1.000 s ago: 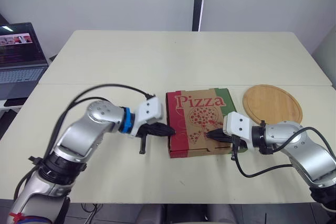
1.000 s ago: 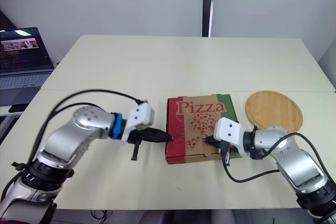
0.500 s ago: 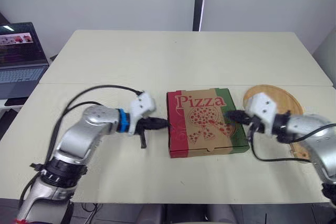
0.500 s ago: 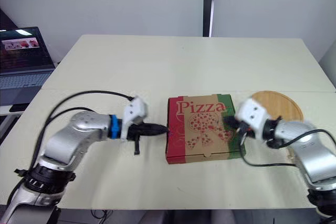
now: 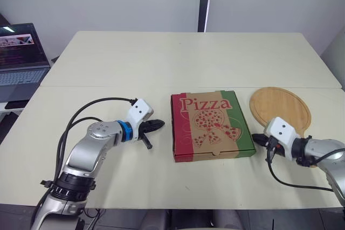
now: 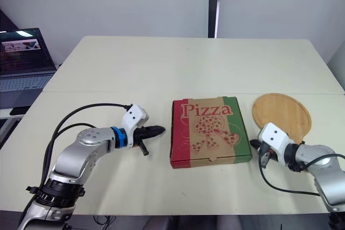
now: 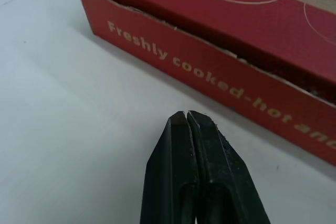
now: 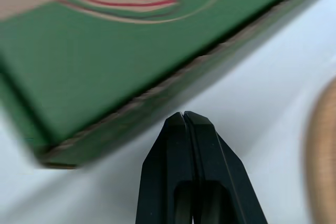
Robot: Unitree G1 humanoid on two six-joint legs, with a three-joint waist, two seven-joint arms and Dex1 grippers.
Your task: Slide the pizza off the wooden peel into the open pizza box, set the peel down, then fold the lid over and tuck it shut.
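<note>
On your cream table (image 5: 161, 63), the red-and-green printed cardboard pizza box (image 5: 210, 125) lies closed, pizza presumably inside; the round wooden peel (image 5: 280, 106) rests bare beside it. Your left gripper (image 5: 156, 125) and right gripper (image 5: 256, 139) flank the box, fingers pressed together, empty, so tucking looks finished.

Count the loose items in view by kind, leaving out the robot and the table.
pizza box: 1
wooden peel: 1
laptop: 1
Total: 3
</note>
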